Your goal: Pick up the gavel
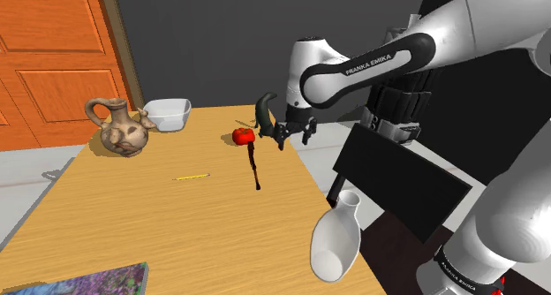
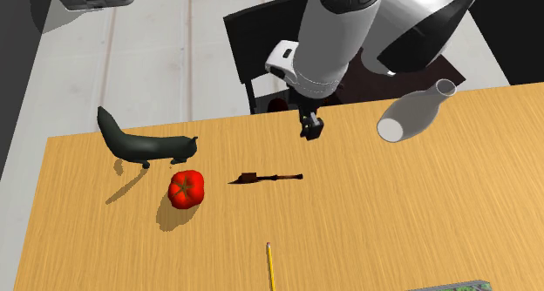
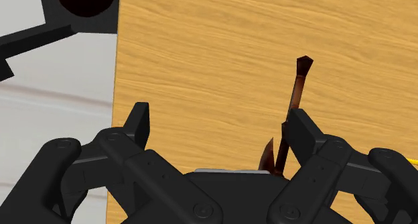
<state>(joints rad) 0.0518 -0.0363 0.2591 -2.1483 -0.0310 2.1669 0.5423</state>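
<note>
Closest to the wrist camera, the jaws stand wide apart and hold nothing; between them lies mostly bare worktop [image 3: 201, 55]. The gavel [image 3: 295, 98], dark brown and thin, lies flat on the wood. Its handle runs along the inner side of one finger, so it is just inside the gap. In the second exterior view the jaws hover above the worktop, nearer the edge by the stand, and the gavel lies toward the middle, near a red tomato [image 2: 186, 188].

I judge that I am in the approach step, with the grasp not yet begun. The next move calls for a sideways shift until the handle is centred between the jaws, then a descent and a nearly full closing, because the handle is so slim.

The only writing I can read is "FRANKA EMIKA", in white letters on the arm [image 1: 366, 68].
</note>
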